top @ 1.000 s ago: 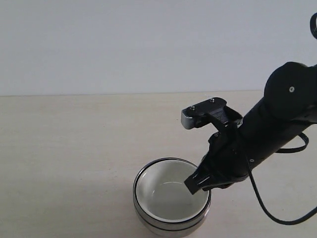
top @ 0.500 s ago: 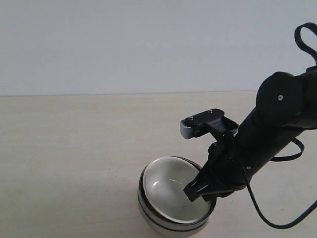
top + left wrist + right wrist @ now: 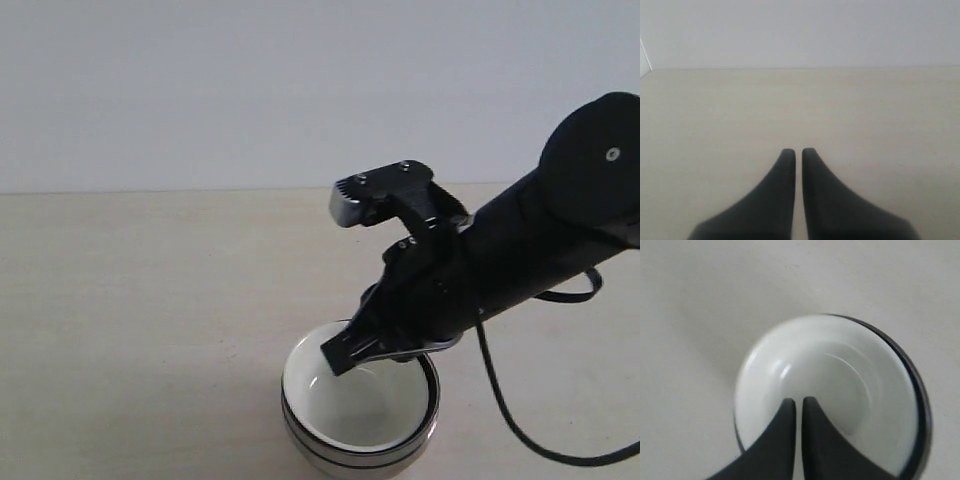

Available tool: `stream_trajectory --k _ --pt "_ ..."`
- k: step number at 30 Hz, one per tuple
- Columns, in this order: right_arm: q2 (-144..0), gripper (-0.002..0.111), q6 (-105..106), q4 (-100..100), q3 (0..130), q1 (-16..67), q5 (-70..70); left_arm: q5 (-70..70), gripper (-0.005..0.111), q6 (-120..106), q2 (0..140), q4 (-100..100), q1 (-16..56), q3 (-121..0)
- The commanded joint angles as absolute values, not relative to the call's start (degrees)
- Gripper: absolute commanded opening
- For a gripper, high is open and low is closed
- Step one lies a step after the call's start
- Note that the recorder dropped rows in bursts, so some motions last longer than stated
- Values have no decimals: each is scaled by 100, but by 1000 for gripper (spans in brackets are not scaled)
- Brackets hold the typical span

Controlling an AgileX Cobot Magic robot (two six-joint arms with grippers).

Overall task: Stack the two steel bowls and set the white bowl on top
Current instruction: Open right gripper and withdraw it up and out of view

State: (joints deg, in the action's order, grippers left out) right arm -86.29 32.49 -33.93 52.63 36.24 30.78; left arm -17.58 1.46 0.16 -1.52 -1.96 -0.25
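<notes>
Left claw: The left claw (image 3: pixel 798 150) had its two fingers drawn together on nothing. It pointed out over bare table (image 3: pixel 715 110) and lay outside the exterior view, apparently parked clear of the work.

Table: The pale tabletop (image 3: pixel 150 300) ran back to a plain wall (image 3: pixel 300 90). Only the bowls stood on it, toward the right and close to the near edge.

White bowl: The white bowl (image 3: pixel 360 415) sat upright but tilted slightly to the right, nested in the metal ones. Its rim stood just proud of theirs on the left and its hollow was empty (image 3: pixel 840 385).

Steel bowls: The steel bowls (image 3: pixel 345 458) showed only as shiny bands and dark rim lines under the white one. They appeared to be one inside the other, though the top bowl rested unevenly. A dark edge (image 3: pixel 918 390) ringed it in the right wrist view.

Right claw: The right claw (image 3: pixel 340 358) was pressed together with nothing between its fingers (image 3: pixel 790 410). It slanted down from the right, tips over the white bowl's hollow just inside the far rim. Whether they touched the bowl could not be told.

Cable: A black cable (image 3: pixel 500 400) looped down from the arm to the right of the stack, clear of it.

Standing: The stack looked complete, so the task seemed all but finished, with the arm only needing to draw away without nudging the rim.
</notes>
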Motion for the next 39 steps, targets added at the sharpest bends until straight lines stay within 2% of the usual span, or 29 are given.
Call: stream_trajectory --k 1,6,12,33,35,39 --pt "-8813 0 3470 -3685 5271 4225 2153 -1762 4 219 0 -113 -215 0" --pt "-9331 0 3444 -3857 5271 4643 1417 -1762 4 219 0 -113 -215 0" --pt "-9769 0 3467 -3857 5271 4684 1044 -1762 4 219 0 -113 -215 0" --pt "-9511 0 3553 -3518 5735 4674 1738 -1762 4 219 0 -113 -215 0" --pt "-9146 0 3503 -3518 5735 4674 2054 -1762 4 219 0 -113 -215 0" --pt "-8840 0 3444 -3346 5735 4685 3910 -1762 4 219 0 -113 -215 0"
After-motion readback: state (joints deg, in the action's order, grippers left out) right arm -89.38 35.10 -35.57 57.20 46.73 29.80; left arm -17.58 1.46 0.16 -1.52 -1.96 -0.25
